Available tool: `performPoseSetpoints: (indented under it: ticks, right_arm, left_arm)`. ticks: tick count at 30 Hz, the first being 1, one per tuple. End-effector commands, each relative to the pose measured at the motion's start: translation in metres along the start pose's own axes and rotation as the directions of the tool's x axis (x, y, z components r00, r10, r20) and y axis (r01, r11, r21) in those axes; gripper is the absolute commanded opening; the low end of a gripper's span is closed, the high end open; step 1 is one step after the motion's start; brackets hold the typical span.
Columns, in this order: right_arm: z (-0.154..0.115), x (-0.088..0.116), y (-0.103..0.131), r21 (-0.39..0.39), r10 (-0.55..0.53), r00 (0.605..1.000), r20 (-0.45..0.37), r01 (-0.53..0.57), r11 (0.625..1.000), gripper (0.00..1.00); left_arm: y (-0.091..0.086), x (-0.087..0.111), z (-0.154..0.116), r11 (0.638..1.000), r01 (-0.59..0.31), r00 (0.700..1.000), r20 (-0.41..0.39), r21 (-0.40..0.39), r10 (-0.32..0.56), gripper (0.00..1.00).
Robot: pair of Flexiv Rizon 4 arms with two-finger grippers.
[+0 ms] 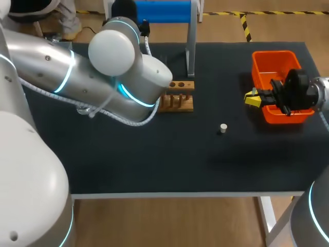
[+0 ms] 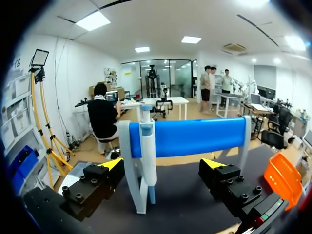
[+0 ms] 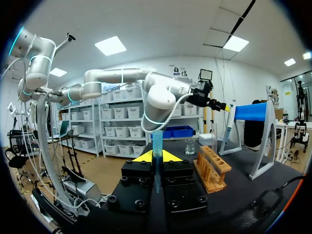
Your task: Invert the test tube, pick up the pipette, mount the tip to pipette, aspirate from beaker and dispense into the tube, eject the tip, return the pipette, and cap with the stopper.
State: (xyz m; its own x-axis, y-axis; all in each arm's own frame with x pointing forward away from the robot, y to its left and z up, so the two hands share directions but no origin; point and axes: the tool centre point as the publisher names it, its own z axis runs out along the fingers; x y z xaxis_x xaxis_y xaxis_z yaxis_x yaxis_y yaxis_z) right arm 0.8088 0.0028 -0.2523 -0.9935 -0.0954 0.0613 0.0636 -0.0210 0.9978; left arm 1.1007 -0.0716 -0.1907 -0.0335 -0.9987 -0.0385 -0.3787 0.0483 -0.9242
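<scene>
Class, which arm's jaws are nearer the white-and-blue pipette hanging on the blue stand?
Left. The left arm's jaws, open, face the pipette just ahead; the right arm's jaws, shut on a light-blue pipette tip, sit far off at the orange plastic bin.

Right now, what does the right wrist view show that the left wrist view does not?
Only the right wrist view: the right gripper shut on the pipette tip, the wooden rack, the beaker. Only the left wrist view, plainly: the pipette hanging ahead of the open left gripper, the orange bin. Both: the blue stand, the black table.
</scene>
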Motion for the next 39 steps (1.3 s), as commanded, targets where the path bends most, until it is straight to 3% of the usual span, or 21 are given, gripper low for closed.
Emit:
performPoseSetpoints:
  ticks: [1, 19, 39]
  right_arm:
    - [-0.001, 0.0, 0.0, 0.001, 0.0, 1.0, -0.001, 0.0, 1.0, 0.0]
    - [-0.001, 0.0, 0.0, 0.001, 0.0, 1.0, -0.001, 0.0, 1.0, 0.0]
    - [-0.001, 0.0, 0.0, 0.001, 0.0, 1.0, -0.001, 0.0, 1.0, 0.0]
  left_arm:
    - [0.0, 0.001, 0.014, 1.0, 0.005, 1.0, 0.004, 0.014, -0.005, 1.0]
    - [-0.011, -0.011, 0.049, 0.999, 0.026, 1.0, -0.001, 0.037, -0.026, 1.0]
    - [-0.014, -0.019, 0.066, 0.999, 0.026, 1.0, -0.004, 0.029, -0.026, 1.0]
